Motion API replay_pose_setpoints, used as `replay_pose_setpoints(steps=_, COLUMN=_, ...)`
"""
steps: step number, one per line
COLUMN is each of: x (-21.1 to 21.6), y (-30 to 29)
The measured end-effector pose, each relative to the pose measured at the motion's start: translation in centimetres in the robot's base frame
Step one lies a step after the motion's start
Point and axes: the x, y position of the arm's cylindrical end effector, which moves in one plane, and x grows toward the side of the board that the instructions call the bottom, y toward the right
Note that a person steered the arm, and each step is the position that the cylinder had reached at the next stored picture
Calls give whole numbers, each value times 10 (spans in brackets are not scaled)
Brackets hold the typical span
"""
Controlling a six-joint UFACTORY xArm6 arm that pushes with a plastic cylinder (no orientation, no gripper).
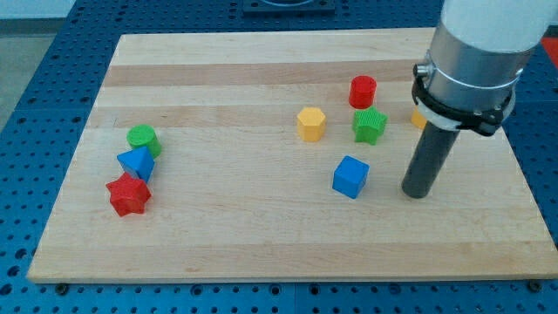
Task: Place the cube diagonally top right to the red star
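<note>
Our tip (418, 193) rests on the desk (261, 244) just right of the blue cube (350, 176), apparently placed to drive it leftward toward the distant red star (129, 194). We carry no pincer, only a bare rod holding nothing.

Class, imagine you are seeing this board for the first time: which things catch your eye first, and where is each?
The big pale arm at the view's upper right stands out, its dark rod ending at my tip, just right of the blue cube. Near the left edge huddle a red star, a blue block and a green cylinder. Behind the cube stand a yellow block, a green block and a red cylinder.
</note>
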Motion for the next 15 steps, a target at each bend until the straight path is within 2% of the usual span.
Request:
replay_pose_setpoints(steps=5, x=-27, y=-111)
replay_pose_setpoints(steps=9, x=-27, y=-129)
replay_pose_setpoints(steps=15, x=-43, y=-202)
